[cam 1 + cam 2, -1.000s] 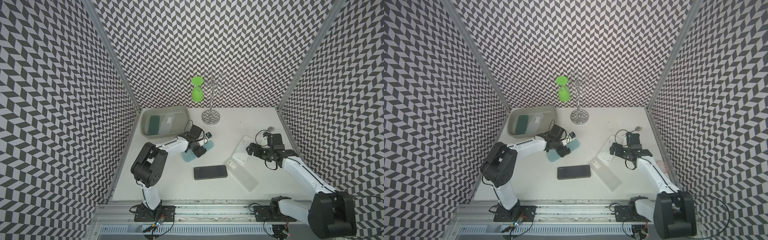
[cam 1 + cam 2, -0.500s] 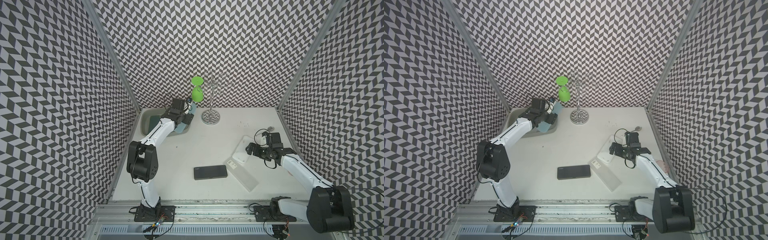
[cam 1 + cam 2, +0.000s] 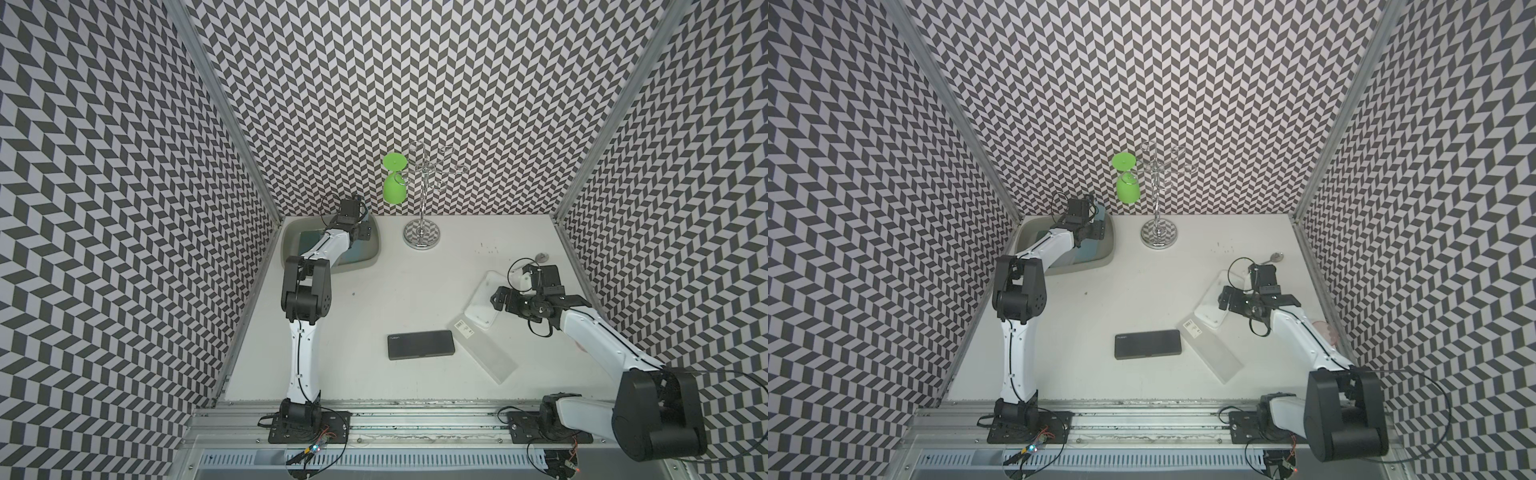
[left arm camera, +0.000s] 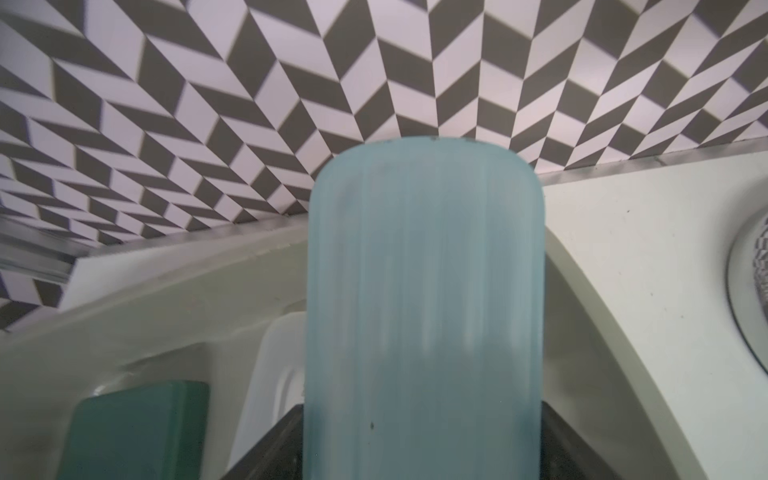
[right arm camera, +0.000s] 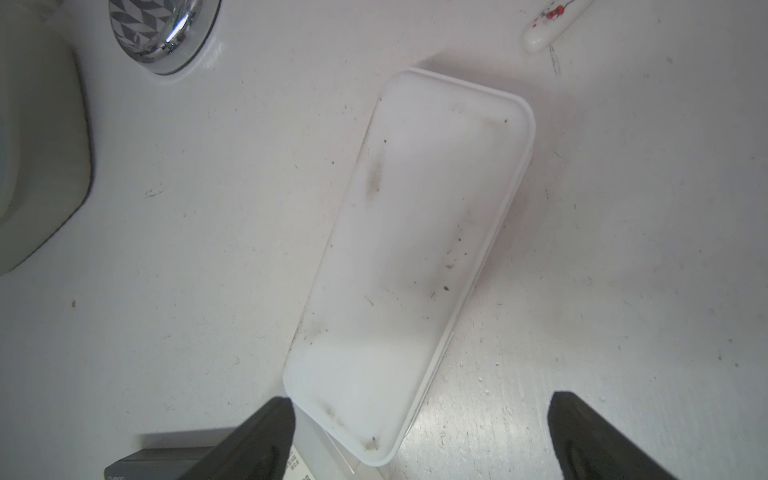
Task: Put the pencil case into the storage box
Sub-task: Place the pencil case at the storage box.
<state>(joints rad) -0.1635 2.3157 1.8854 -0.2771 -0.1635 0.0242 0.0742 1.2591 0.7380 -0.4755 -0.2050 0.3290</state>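
At far left the box (image 3: 368,262) sits in the back corner, with the left gripper (image 3: 358,232) over its right end. The blue case (image 4: 424,291) lies lengthwise between the fingers (image 4: 274,453). Its long axis runs out from the wrist, and its rounded far end points at the back wall, showing past the box's far rim. Black fingers flank both long edges, but whether they clamp it or have let go cannot be told. A green case (image 4: 137,432) lies in the box's left part. A second ago this gripper and the blue case were low over the table in front of the box. The arm has since stretched out to the box, while the other things lie where they were. Right of the box stands a rack (image 3: 422,239) with a green glass (image 3: 393,188) hung on it. The black case (image 3: 420,344) lies left to right and has a small pale word near its left end, too small to read. The slanted clear case (image 3: 486,353) bears a barcode label (image 3: 464,329) at its far end, digits unreadable. The right gripper (image 5: 419,399) hovers above the white case (image 5: 407,257), fingers spread wide, grasping nothing.
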